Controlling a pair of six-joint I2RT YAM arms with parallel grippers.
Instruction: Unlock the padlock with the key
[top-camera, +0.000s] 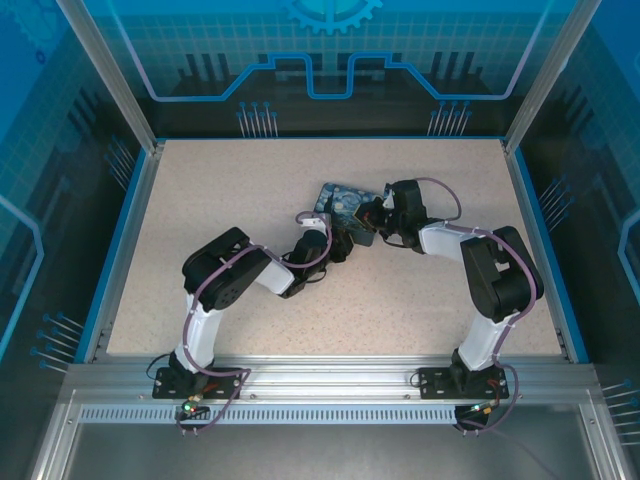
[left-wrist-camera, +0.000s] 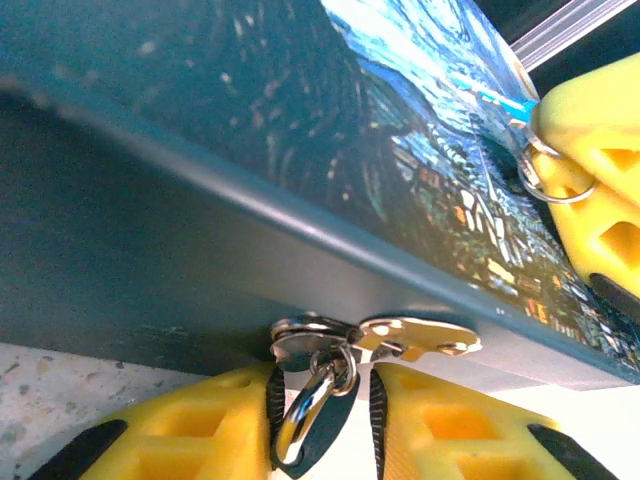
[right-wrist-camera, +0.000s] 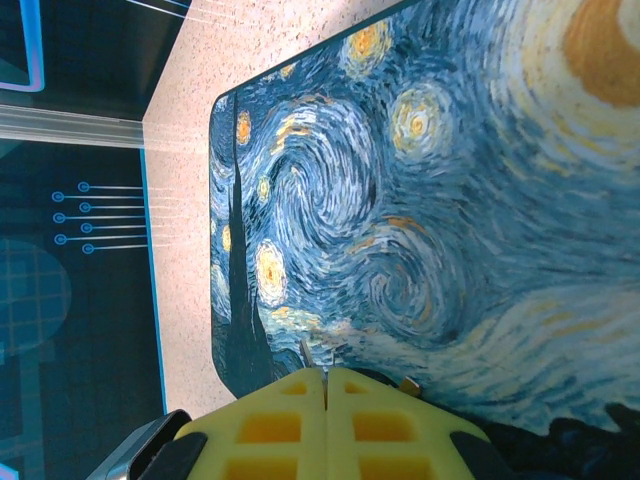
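Note:
The painted box (top-camera: 340, 200) lies mid-table with both grippers at it. In the left wrist view, a metal hasp hangs against the box's side wall (left-wrist-camera: 200, 260). It has a metal plate (left-wrist-camera: 420, 338), a ring (left-wrist-camera: 305, 405) and a dark tag. My left gripper (left-wrist-camera: 322, 375) is open; the ring and tag hang between its yellow fingers, with a slim gap on the right. My right gripper (right-wrist-camera: 325, 372) is shut at the lid's edge, and a small metal ring with a blue tie is at its tips. The padlock's body is hidden.
The box lid (right-wrist-camera: 450, 200) carries a blue-and-yellow swirl painting. The speckled table (top-camera: 200, 200) is bounded by a blue rim and glass walls (top-camera: 100, 150). The two arms (top-camera: 230, 280) bend inward from the near edge and meet at the box.

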